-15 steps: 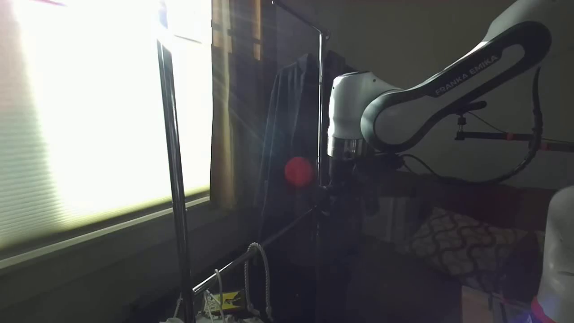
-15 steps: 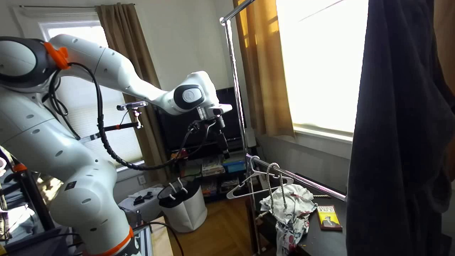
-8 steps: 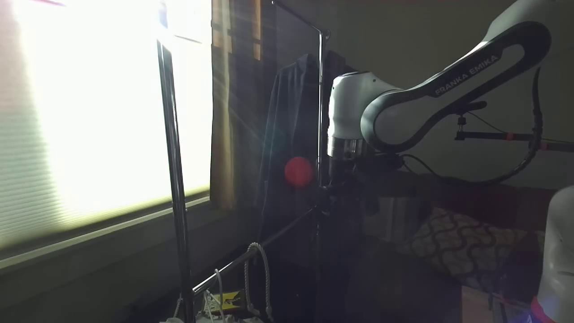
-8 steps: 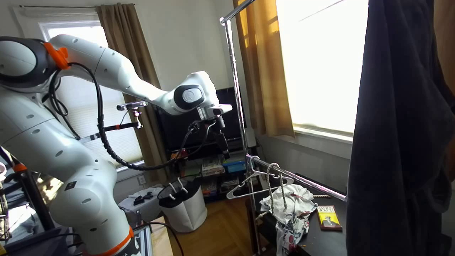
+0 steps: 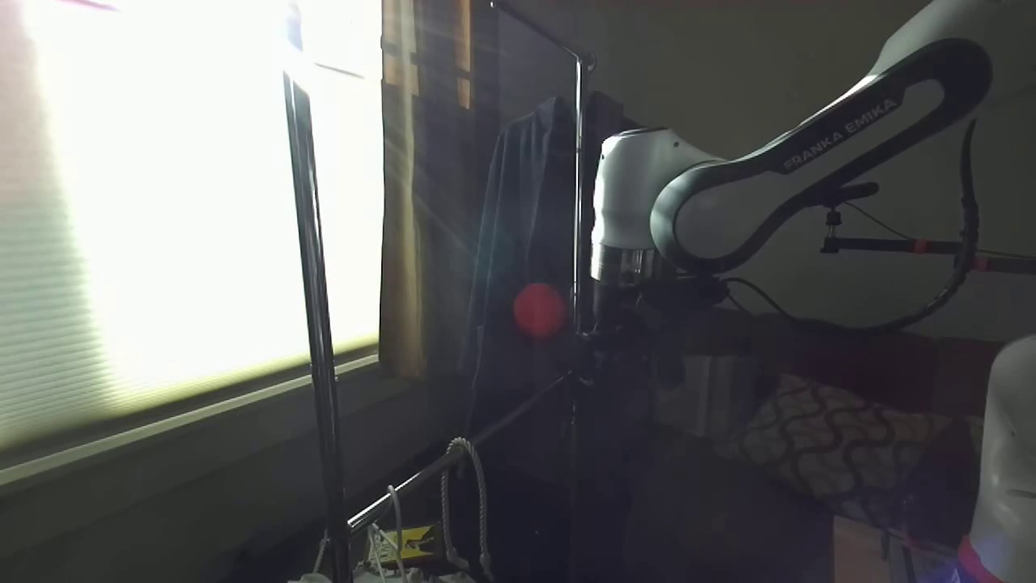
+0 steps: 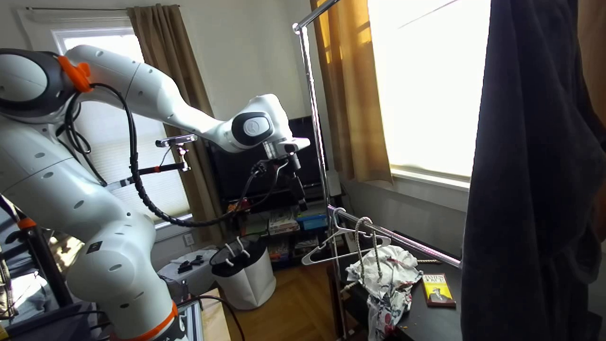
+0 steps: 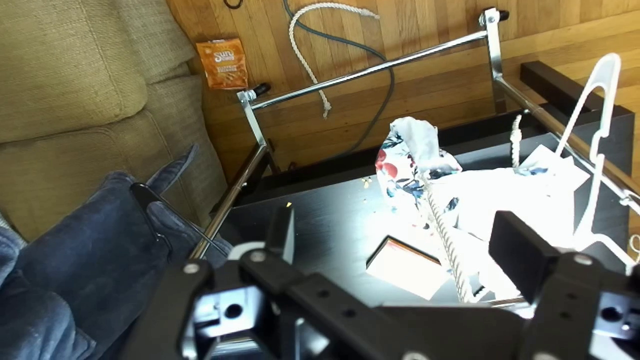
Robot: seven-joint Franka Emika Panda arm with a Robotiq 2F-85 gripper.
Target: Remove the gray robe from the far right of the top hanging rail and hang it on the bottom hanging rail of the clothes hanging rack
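A gray robe hangs at right in an exterior view, its top out of frame, overlapping the bottom rail. In the wrist view, the gripper stands between the robe and a white hanger, fingers spread wide and gripping nothing. Below, a book lies on a black table.

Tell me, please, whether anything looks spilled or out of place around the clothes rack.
Yes. In the wrist view, an orange snack bag lies on the wooden floor beside the beige sofa, with a loose white rope nearby; both look dropped there. Yellowish bits on the dark table may be spilled crumbs.
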